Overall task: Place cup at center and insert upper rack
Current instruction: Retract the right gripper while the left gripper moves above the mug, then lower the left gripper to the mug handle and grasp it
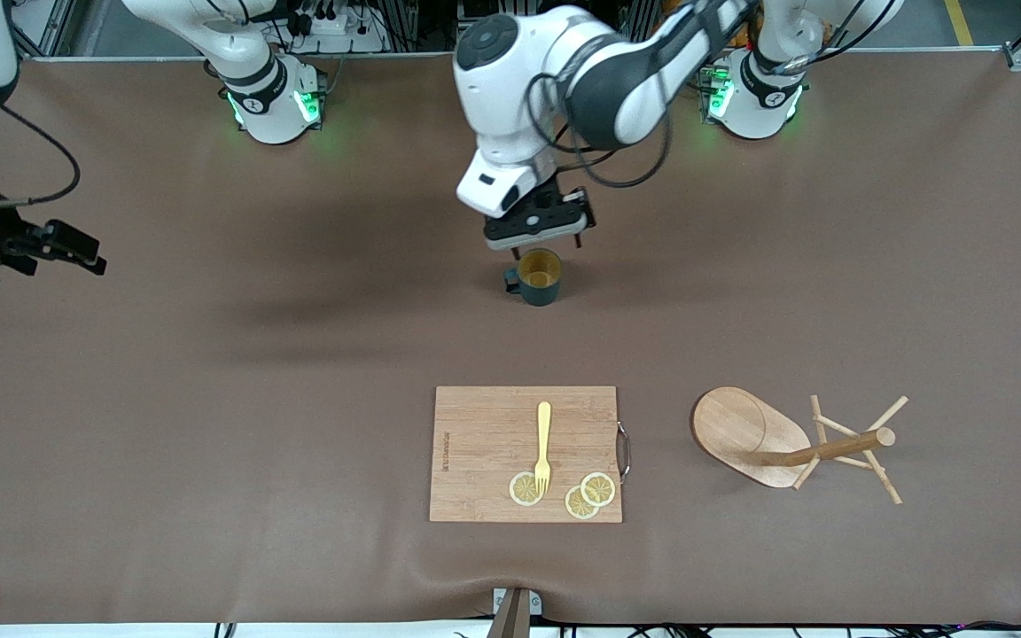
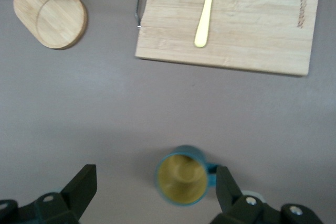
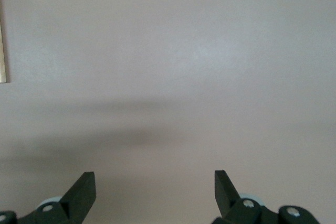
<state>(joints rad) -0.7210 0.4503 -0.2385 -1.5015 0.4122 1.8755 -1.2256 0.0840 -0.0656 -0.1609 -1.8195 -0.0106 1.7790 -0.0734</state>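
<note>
The cup (image 1: 539, 278), dark teal with a yellowish inside, stands upright on the brown mat near the table's middle. My left gripper (image 1: 544, 243) hangs just above it, open. In the left wrist view the cup (image 2: 182, 181) sits between the spread fingers, close to one finger (image 2: 226, 188) with its handle toward it. The upper rack (image 1: 792, 447), a wooden mug tree, lies on its side toward the left arm's end, nearer the front camera than the cup. Its oval base shows in the left wrist view (image 2: 51, 11). My right gripper (image 1: 76, 248) is open and empty over bare mat (image 3: 155, 188).
A rectangular wooden cutting board (image 1: 484, 452) lies nearer the front camera than the cup, with a yellow fork (image 1: 543, 443) and three lemon slices (image 1: 526, 488) on it. The board also shows in the left wrist view (image 2: 252, 30). The right arm is moving at its end of the table.
</note>
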